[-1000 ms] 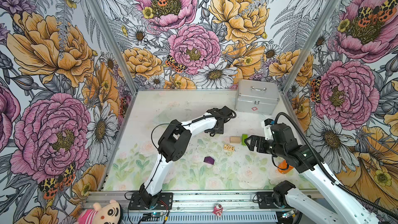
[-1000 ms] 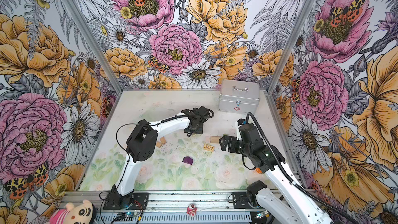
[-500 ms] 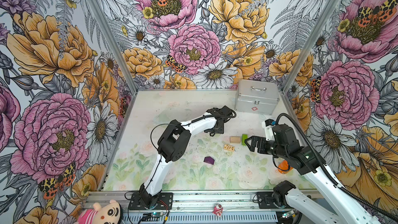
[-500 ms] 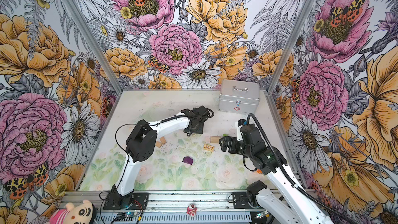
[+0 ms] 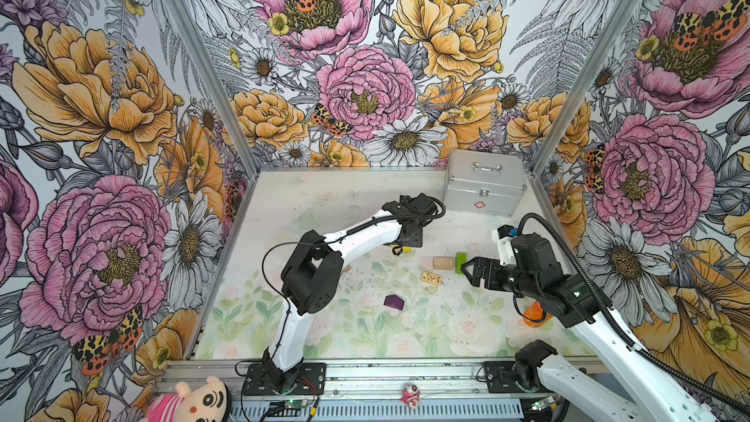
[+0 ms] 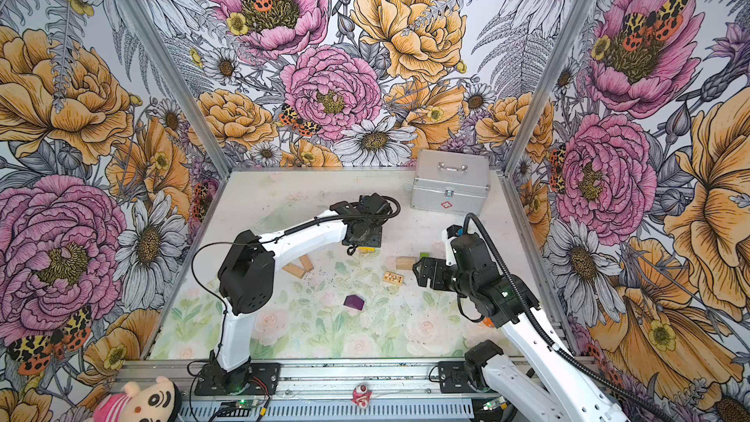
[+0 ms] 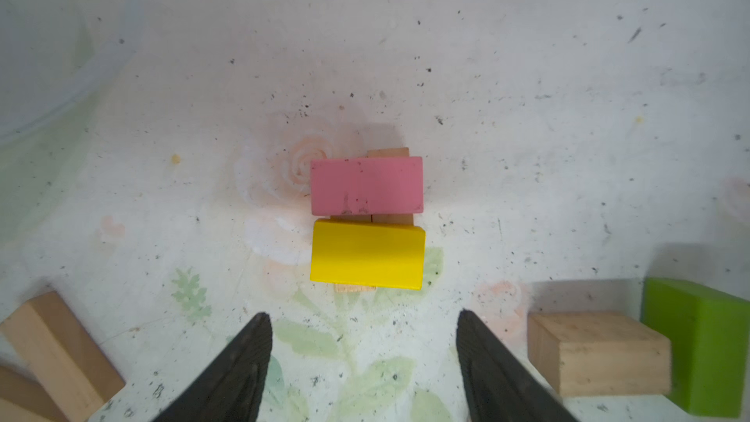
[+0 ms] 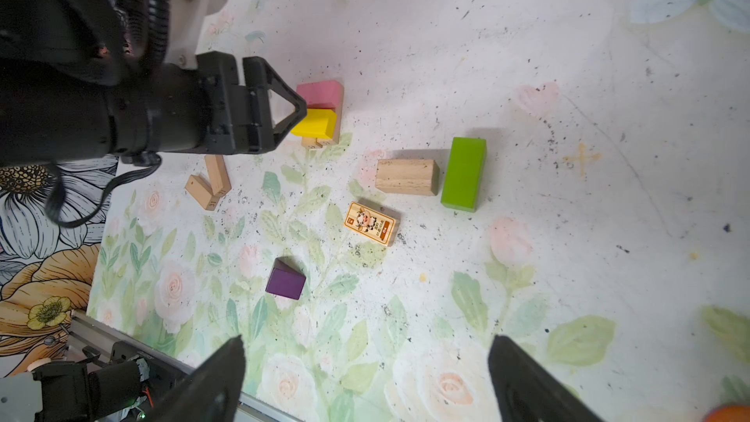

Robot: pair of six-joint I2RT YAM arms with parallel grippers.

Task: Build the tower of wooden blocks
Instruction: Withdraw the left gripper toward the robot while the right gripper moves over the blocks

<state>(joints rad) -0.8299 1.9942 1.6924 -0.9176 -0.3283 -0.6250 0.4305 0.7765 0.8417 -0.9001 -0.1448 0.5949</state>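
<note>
The tower point(image 8: 316, 119) is seen low on the bench point(image 5: 324, 196), a little behind the middle and directly under the left hand point(image 7: 364, 318). Tan planks point(image 7: 391, 219) are laid at its bottom, and a pink block point(image 7: 366, 185) and a yellow block point(image 7: 367, 255) are set side by side across them (a narrow gap is left between the two, through which the planks show). The fingers of the left hand are held apart and nothing is gripped between them. The tower is viewed beyond their tips, not between them.

The other wood blocks are scattered loose on the bench. A lime-green block point(image 8: 463, 174) is laid flat with a short tan block point(image 8: 407, 176) just beside it, both near the right hand point(image 5: 466, 271). A small picture block point(image 8: 369, 223), printed with a cartoon animal, is found a little nearer the front. The dark purple house-shaped block point(image 8: 285, 282) is nearer the front again, well apart from the tower. Two loose planks point(image 6: 300, 267) are lying touching at one end, by the left arm.

The right hand is held above the bench with its fingers spread wide and empty. A silver case point(image 5: 483, 188) is stood in the back right corner, and an orange object point(image 5: 535, 312) is half hidden behind the right arm.
</note>
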